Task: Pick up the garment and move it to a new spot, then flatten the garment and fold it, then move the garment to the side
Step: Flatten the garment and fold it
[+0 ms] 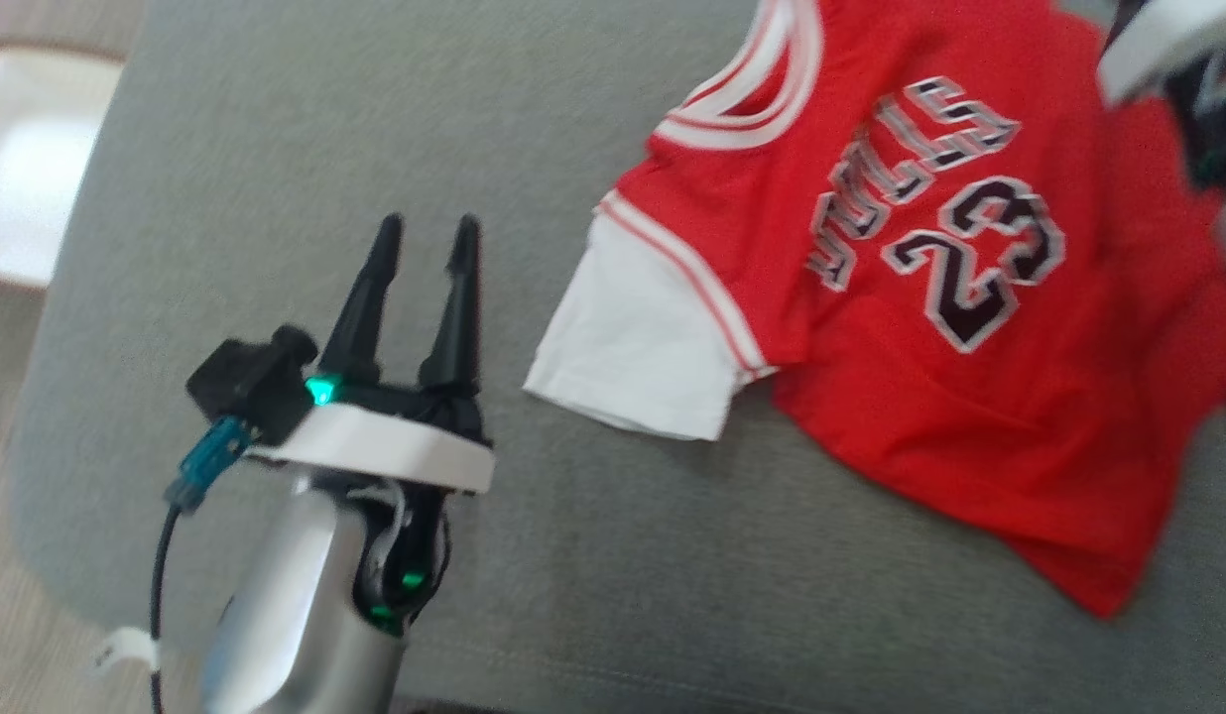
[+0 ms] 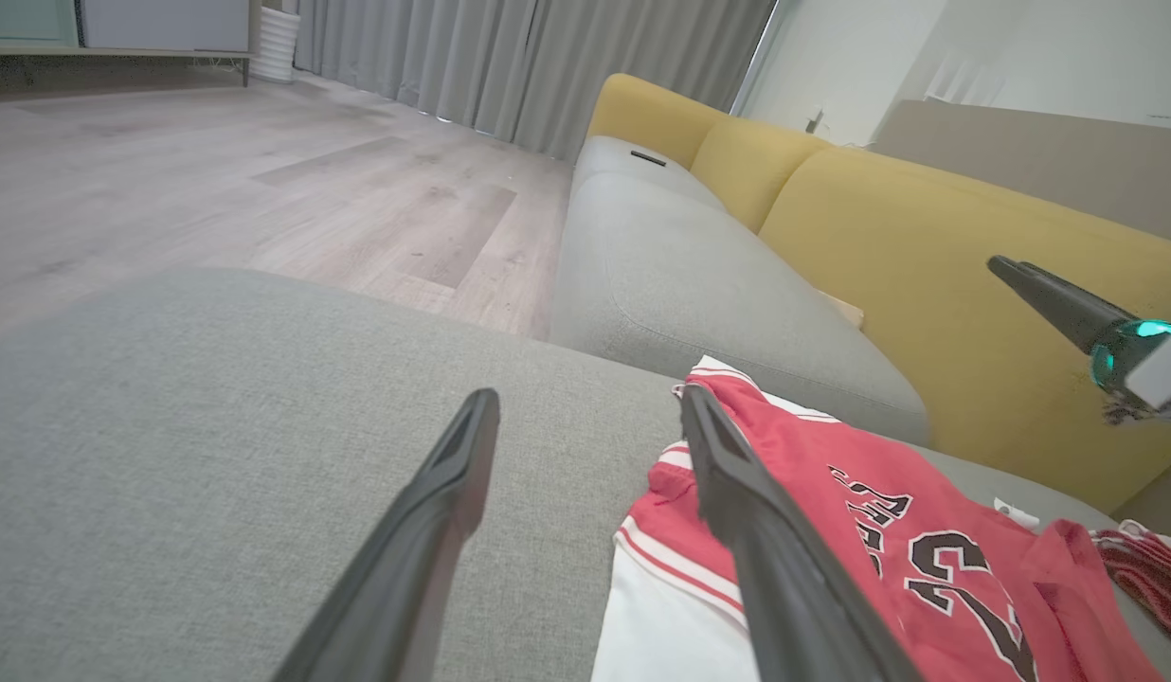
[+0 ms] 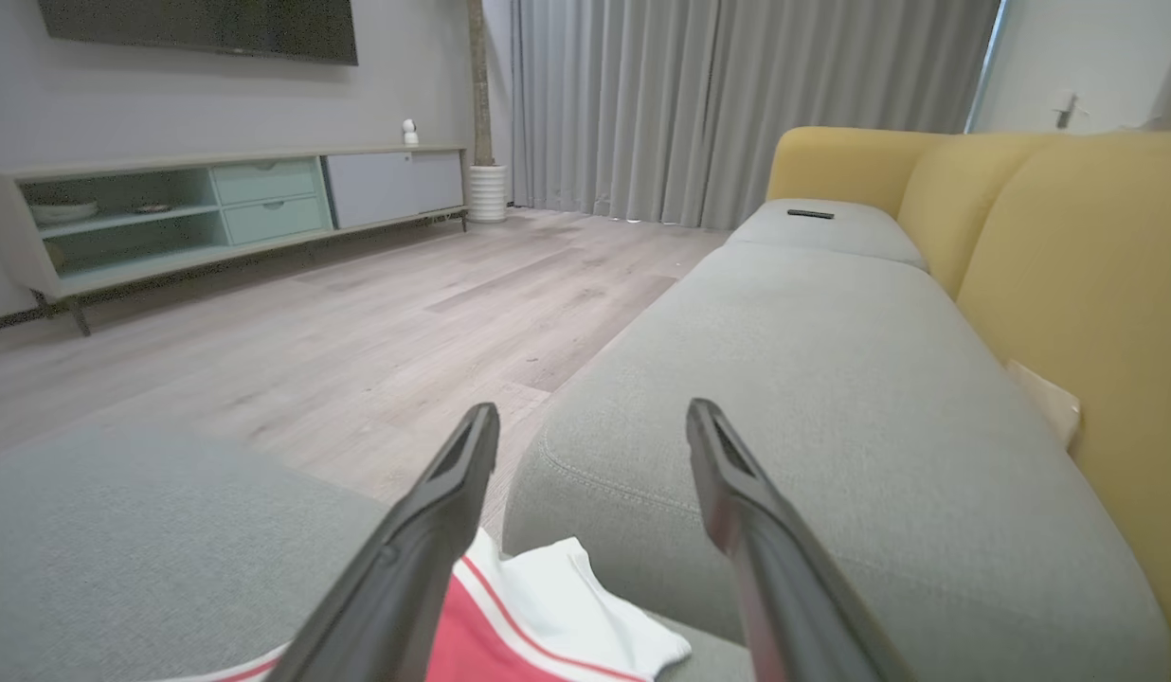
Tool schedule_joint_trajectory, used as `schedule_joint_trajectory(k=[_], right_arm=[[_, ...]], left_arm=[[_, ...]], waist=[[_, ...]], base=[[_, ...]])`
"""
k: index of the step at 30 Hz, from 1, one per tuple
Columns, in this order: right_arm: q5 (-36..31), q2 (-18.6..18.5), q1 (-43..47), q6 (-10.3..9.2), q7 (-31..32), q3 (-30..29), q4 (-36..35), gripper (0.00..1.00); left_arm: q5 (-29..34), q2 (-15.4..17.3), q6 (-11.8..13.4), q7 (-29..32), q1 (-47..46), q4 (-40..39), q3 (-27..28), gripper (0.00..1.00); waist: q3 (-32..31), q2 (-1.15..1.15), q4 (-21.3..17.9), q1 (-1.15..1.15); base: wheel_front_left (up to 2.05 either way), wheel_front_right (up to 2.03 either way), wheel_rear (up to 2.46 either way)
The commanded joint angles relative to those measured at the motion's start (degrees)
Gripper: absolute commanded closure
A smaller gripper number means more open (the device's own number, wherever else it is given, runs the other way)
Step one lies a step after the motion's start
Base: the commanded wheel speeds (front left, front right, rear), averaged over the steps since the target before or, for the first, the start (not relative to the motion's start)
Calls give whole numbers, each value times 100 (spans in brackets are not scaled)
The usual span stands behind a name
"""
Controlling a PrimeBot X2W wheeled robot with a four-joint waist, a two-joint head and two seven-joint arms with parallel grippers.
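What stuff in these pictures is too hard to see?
- Head view: the red jersey runs off the right edge; a blurred pale arm part covers its top corner.
- Left wrist view: a finger of the left gripper hides some of the jersey.
- Right wrist view: a dark thing on the far cushion is too small to name.

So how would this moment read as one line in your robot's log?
jersey: lying unfolded on grey cushion | left gripper: open, empty, beside white sleeve | right gripper: open, empty, over jersey

The red basketball jersey bore the word "BULLS" in black, white-edged letters above the number 23.
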Motion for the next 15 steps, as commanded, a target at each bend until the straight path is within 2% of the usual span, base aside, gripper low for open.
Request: schedule_joint_trajectory(k=[1,7,11,15], right_arm=[[-4,104,227,-5,-59,-38,-196,0],[-381,370,2036,-5,-60,-1202,-1388,0],[-810,734,3270,-5,-60,-1900,-2200,0],[-1108,1260,4360,-5,-60,-2541,-2910,0]], left_arm=[[52,84,-22,-31,49,-135,230,0],[263,84,-98,-31,336,39,590,0],[371,84,-151,-31,508,214,661,0],[428,84,-165,-31,651,389,692,0]], waist=[[-400,0,-397,0],[-860,0,-831,0],[-1073,0,-1018,0],[-1262,0,-1140,0]], base=[[0,0,0],[0,0,0],[0,0,0],[0,0,0]])
